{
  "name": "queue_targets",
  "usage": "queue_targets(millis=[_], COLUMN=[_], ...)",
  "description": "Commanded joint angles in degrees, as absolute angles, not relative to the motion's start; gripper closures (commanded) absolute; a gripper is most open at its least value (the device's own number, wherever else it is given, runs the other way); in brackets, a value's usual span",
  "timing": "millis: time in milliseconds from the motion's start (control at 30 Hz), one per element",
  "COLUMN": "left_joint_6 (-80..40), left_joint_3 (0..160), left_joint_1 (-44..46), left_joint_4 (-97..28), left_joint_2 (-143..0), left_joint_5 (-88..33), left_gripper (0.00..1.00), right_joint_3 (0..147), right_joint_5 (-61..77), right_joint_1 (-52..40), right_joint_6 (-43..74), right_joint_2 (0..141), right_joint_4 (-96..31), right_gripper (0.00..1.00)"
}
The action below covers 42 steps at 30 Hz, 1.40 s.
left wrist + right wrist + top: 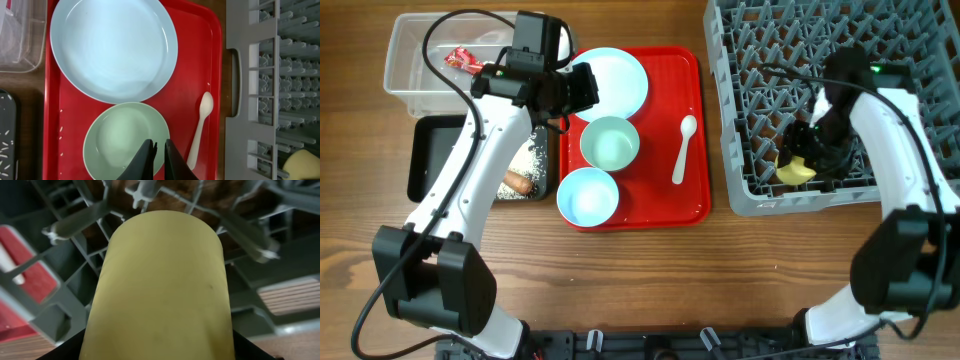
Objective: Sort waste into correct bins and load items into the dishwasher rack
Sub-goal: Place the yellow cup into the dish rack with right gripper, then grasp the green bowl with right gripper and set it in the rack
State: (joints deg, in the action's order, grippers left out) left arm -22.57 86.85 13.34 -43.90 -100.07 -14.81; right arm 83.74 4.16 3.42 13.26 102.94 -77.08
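My right gripper (pixel 802 158) is opening around the small yellow cup (pixel 160 290), low inside the grey dishwasher rack (pixel 750 120) near its front edge; the cup (pixel 796 171) fills the right wrist view. My left gripper (pixel 160 147) is shut and empty, hovering over the mint bowl (pixel 117 137). On the red tray (pixel 692 205) lie the pale blue plate (pixel 610 80), the mint bowl (pixel 610 142), a pale blue bowl (pixel 588 195) and the white spoon (pixel 683 148). The clear tub (pixel 410 70) holds the red-and-white sachet (pixel 463 62). The black tub (pixel 425 160) holds rice (pixel 532 160) and the carrot-like stick (pixel 517 182).
The left arm crosses above both tubs and hides part of them. A few rice grains (pixel 61 130) lie on the tray's left side. The rack's handle wall (pixel 235 65) stands just right of the tray. Bare wooden table runs along the front.
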Motion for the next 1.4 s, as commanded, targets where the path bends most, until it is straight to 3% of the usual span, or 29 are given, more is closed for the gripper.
queue_targets(millis=[0,33,133,333,433,500,633,700,900,967,1133,1367], left_joint_6=[-21.21,-21.19,-21.21,-19.70,-19.75,-19.81,-20.16,-19.92,-19.75,-19.75,-19.77,-19.77], left_joint_3=[87.07,87.07,87.07,87.07,87.07,87.07,87.07,87.07,87.07,87.07,87.07,87.07], left_joint_1=[13.30,13.28,13.30,13.28,12.93,11.20,3.95,1.06,-5.65,-5.63,-5.52,-5.52], left_joint_4=[-44.47,-44.51,-44.49,-44.47,-44.40,-44.45,-44.71,-45.63,-51.31,-51.59,-52.01,-52.62], left_joint_2=[-99.55,-99.55,-99.55,-99.55,-99.53,-99.53,-99.42,-99.42,-99.44,-99.44,-99.44,-99.44], left_joint_5=[-14.24,-14.24,-14.26,-14.24,-9.56,-8.23,-8.21,-7.79,-7.77,-7.81,-7.81,-7.81], left_gripper=[0.91,0.91,0.89,0.87,0.84,0.78,0.67,0.57,0.44,0.39,0.18,0.00], right_joint_3=[84.09,84.09,85.52,98.48,100.97,100.05,96.66,96.66,96.66,96.66,96.66,96.79], right_joint_5=[3.03,3.03,3.03,8.62,18.20,17.89,13.30,13.26,14.46,16.86,16.23,9.06], right_joint_1=[2.79,2.79,2.87,2.31,-3.75,-10.50,-23.81,-26.83,-31.18,-31.09,-31.07,-29.58], right_joint_6=[12.05,12.05,12.03,10.33,11.03,15.49,27.86,30.22,38.68,39.09,39.24,35.35], right_joint_2=[106.41,106.39,105.58,101.41,97.17,97.86,105.25,108.73,125.01,127.02,127.09,117.75], right_joint_4=[-77.17,-76.97,-77.06,-81.03,-73.95,-67.94,-53.25,-49.95,-47.57,-46.83,-46.74,-53.04], right_gripper=[0.25,0.18,0.14,0.17,0.19,0.20,0.33,0.34,0.38,0.48,0.96,0.96])
